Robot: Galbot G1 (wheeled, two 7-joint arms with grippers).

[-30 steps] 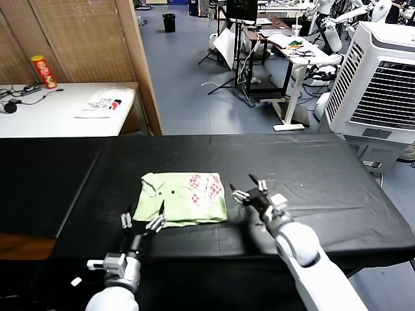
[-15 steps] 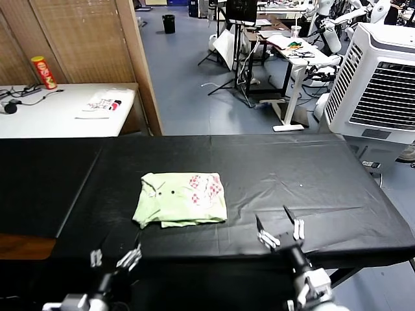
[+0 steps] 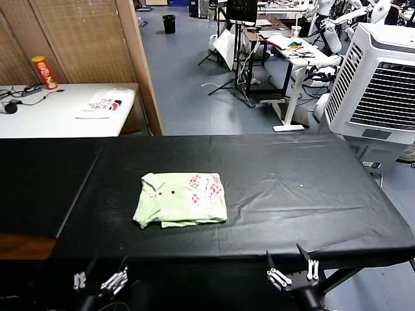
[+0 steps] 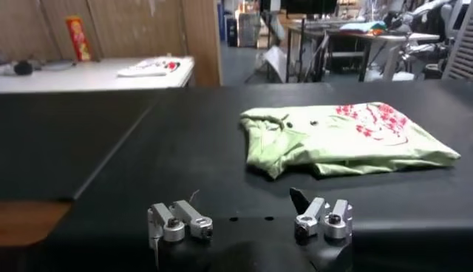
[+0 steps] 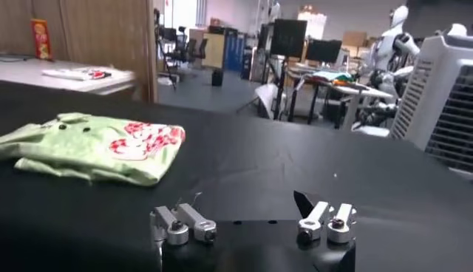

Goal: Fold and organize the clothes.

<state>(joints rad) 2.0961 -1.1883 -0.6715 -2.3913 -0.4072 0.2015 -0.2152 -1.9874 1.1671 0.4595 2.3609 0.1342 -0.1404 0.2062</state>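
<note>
A long black table (image 3: 311, 188) fills the foreground. On it, left of centre, lies the pale green shirt (image 3: 181, 199), folded into a compact rectangle, collar and dark buttons toward the left, red-pink print toward the right. Both grippers hang low at the table's near edge, well apart from the shirt: the left gripper (image 3: 100, 281) at the left, the right gripper (image 3: 293, 273) at the right. Each has its jaws spread wide, grasping nothing
</note>
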